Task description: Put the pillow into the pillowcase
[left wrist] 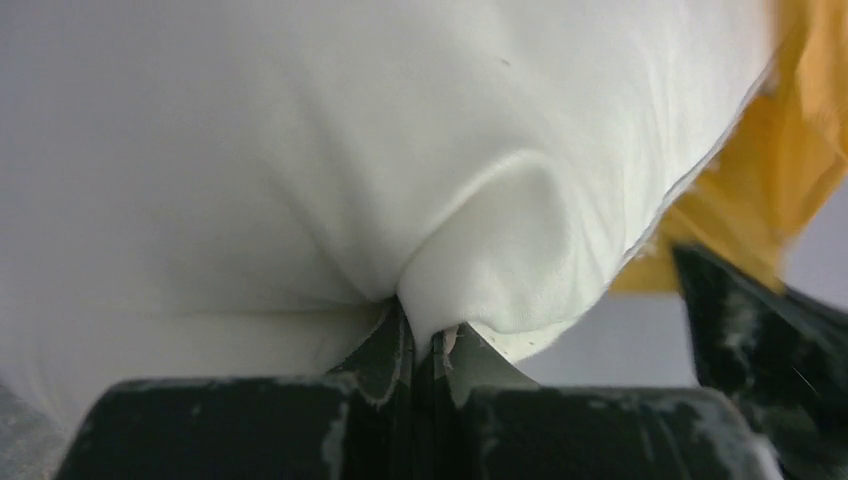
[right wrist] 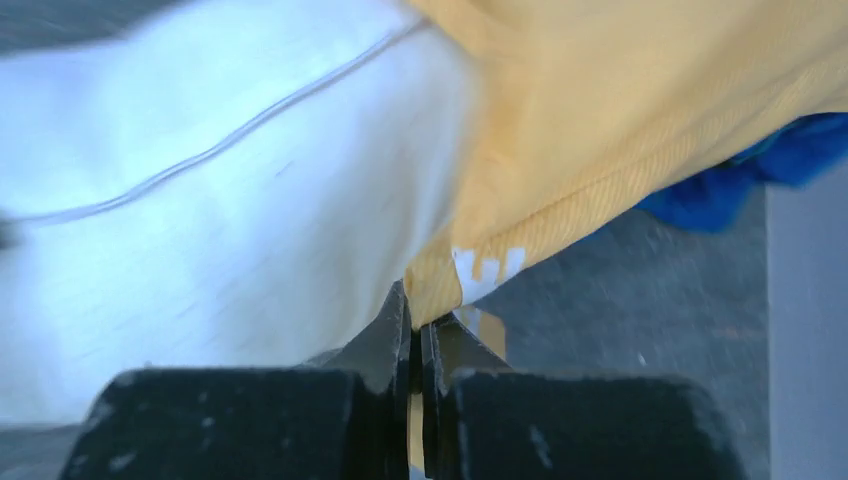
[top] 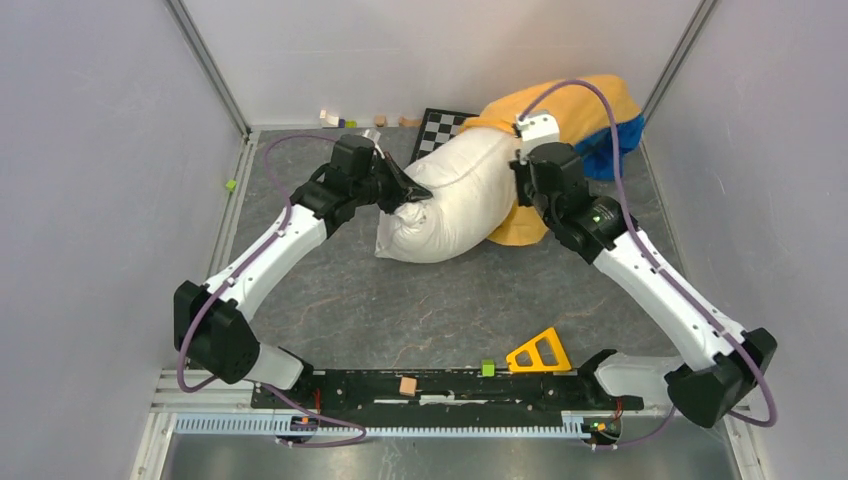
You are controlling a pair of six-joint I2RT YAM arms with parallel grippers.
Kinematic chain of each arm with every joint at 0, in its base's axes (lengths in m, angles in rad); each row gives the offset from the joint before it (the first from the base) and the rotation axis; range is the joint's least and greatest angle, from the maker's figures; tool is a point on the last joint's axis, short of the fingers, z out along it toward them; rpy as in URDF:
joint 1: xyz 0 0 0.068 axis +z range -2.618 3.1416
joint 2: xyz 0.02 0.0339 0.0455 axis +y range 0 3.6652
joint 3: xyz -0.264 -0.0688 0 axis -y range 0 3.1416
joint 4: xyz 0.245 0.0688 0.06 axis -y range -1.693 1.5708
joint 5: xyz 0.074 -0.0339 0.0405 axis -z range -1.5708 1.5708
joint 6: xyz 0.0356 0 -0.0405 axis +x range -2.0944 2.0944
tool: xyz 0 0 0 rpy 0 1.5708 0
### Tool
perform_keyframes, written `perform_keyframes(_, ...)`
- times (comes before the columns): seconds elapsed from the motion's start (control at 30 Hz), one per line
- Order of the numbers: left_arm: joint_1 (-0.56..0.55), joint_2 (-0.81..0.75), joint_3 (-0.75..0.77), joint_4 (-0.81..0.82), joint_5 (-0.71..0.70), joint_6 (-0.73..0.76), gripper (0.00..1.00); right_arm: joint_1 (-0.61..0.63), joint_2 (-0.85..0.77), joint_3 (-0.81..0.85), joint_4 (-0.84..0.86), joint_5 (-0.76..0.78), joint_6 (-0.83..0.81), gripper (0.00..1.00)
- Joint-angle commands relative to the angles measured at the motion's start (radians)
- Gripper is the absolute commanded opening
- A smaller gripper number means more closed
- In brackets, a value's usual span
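The off-white pillow (top: 450, 195) lies slanted in the middle of the table, its far right end inside the orange-yellow pillowcase (top: 585, 105). My left gripper (top: 410, 195) is shut on a pinch of the pillow's near left end; in the left wrist view the gripper (left wrist: 425, 335) nips a fold of the pillow (left wrist: 350, 150), with the pillowcase (left wrist: 770, 190) at the right. My right gripper (top: 522, 190) is shut on the pillowcase's open edge beside the pillow; in the right wrist view the gripper (right wrist: 415, 325) holds the pillowcase (right wrist: 620, 110) hem next to the pillow (right wrist: 220, 230).
The pillowcase's blue other side shows at the back right and also in the right wrist view (right wrist: 740, 180). A checkerboard (top: 443, 128) and small blocks (top: 335, 120) sit at the back wall. A yellow triangle (top: 538, 352) and small cubes lie near the front rail.
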Motion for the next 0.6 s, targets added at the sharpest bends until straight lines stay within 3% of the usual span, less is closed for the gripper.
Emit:
perform_keyframes(0.0, -0.061, 0.035, 0.122, 0.003, -0.113, 0.082, 0.02, 0.169, 0.006, 0.349, -0.106, -0.013, 0.0, 0.0)
perform_keyframes(0.17, -0.197, 0.043, 0.314, -0.134, -0.266, 0.191, 0.02, 0.188, 0.167, 0.582, -0.17, -0.046, -0.032, 0.0)
perform_keyframes(0.27, -0.196, 0.021, 0.337, -0.164, -0.31, 0.211, 0.02, 0.22, 0.225, 0.673, -0.2, -0.076, -0.018, 0.0)
perform_keyframes(0.5, -0.05, 0.123, 0.3, -0.156, -0.098, 0.229, 0.04, 0.218, 0.386, 0.654, -0.186, -0.1, 0.027, 0.0)
perform_keyframes(0.57, -0.006, 0.175, 0.297, -0.16, -0.023, 0.253, 0.11, 0.203, 0.449, 0.653, -0.153, -0.107, 0.026, 0.0)
